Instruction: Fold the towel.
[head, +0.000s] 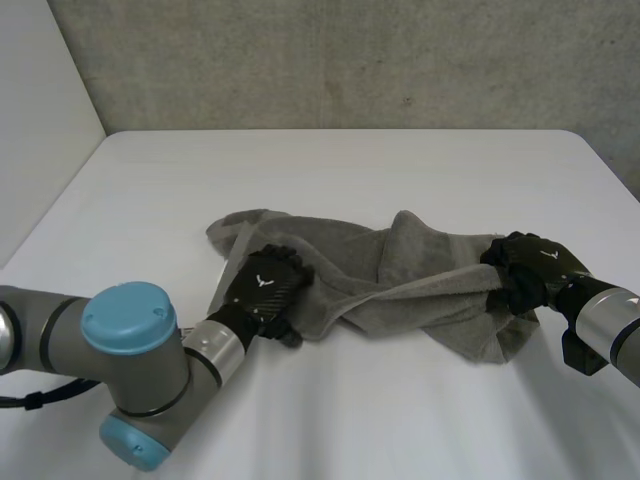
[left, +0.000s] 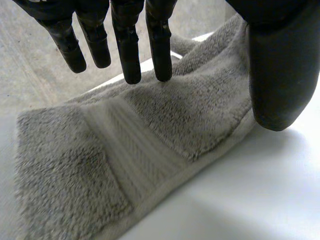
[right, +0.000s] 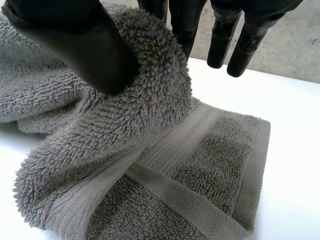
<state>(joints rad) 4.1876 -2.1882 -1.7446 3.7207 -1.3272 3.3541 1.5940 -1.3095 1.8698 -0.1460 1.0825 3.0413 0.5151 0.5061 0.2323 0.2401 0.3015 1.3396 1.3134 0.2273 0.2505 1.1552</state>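
The grey towel (head: 400, 290) lies rumpled at centre frame on the white table (head: 330, 170), its long axis running left to right. The left hand (head: 265, 283) rests on its left end with fingers straight. The right hand (head: 527, 268) pinches a bunched fold at its right end between thumb and fingers.

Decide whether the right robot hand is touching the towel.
Touching. In the right wrist view, the right robot hand pinches a fold of the towel against its thumb.
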